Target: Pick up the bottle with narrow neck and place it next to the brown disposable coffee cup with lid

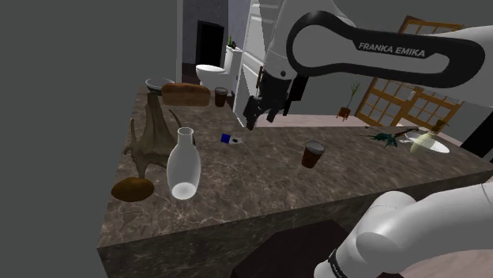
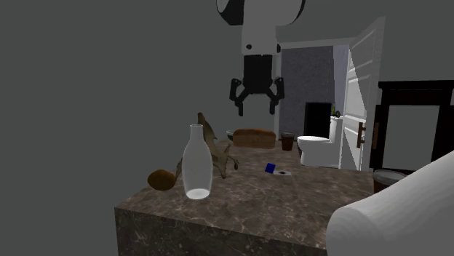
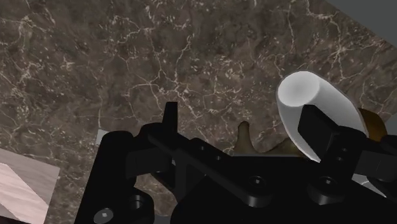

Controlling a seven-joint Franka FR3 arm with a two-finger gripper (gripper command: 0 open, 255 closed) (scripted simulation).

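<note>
A pale, see-through bottle [image 1: 183,164] with a narrow neck stands upright on the dark marble counter [image 1: 261,189], near its front left in the shoulder view. A brown cup with a lid [image 1: 313,154] stands to the right of it, well apart. My gripper [image 1: 261,118] hangs open above the counter's middle, behind and to the right of the bottle, holding nothing. The second exterior view shows the bottle [image 2: 196,164] near the counter's front corner and the gripper [image 2: 256,108] high above with its fingers spread. In the wrist view the bottle [image 3: 304,105] lies just beyond one fingertip [image 3: 317,126].
A driftwood-like piece [image 1: 150,134] and a brown round lump [image 1: 132,189] flank the bottle. A bread loaf [image 1: 186,94] and a second dark cup [image 1: 221,96] stand at the back. A small blue item [image 1: 226,138] lies mid-counter. A plant [image 1: 387,138] and white dish [image 1: 427,142] sit far right.
</note>
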